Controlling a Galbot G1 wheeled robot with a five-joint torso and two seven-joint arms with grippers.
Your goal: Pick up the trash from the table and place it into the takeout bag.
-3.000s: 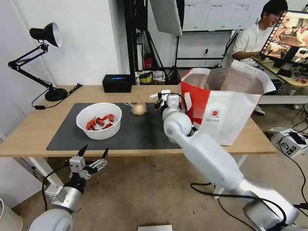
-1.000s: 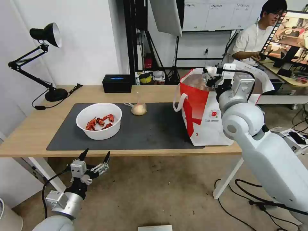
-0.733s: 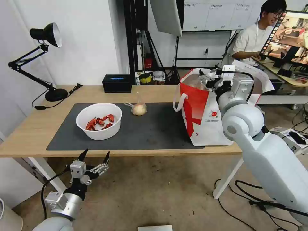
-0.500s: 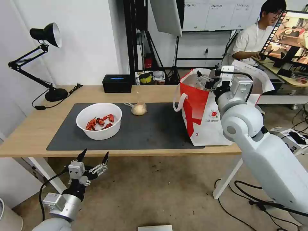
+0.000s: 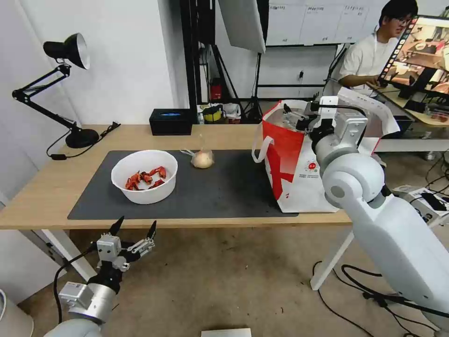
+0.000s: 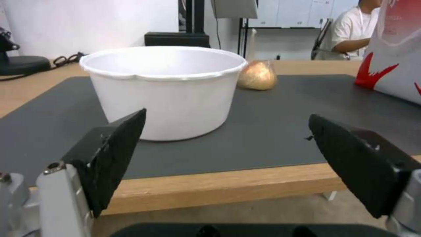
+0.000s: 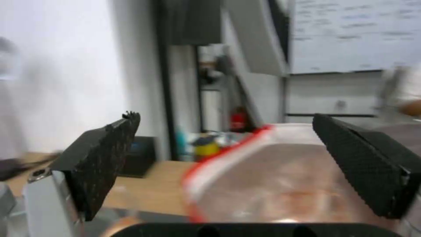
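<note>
On the dark mat (image 5: 224, 187) of the table (image 5: 42, 192) stands a white bowl (image 5: 144, 187) with red shells; the left wrist view shows the bowl (image 6: 164, 89) close ahead. A small clear bag with a beige lump (image 5: 203, 159) (image 6: 257, 75) lies behind and to the right of it. The red and white takeout bag (image 5: 299, 164) (image 6: 394, 59) stands open at the mat's right end. My right gripper (image 5: 291, 117) (image 7: 224, 117) hovers open and empty over the bag's foil-lined mouth (image 7: 285, 177). My left gripper (image 5: 136, 222) (image 6: 227, 117) hangs open in front of the table's front edge, facing the bowl.
A black tissue box (image 5: 170, 121) sits at the table's back edge and a black desk lamp (image 5: 65, 51) at the back left with its cable on the wood. A person sits at a second desk behind the bag. Cables lie on the floor at the right.
The right gripper rose from the mat beside the takeout bag to above its mouth, then edged left over it. The bag shifted slightly left. The left gripper barely moved.
</note>
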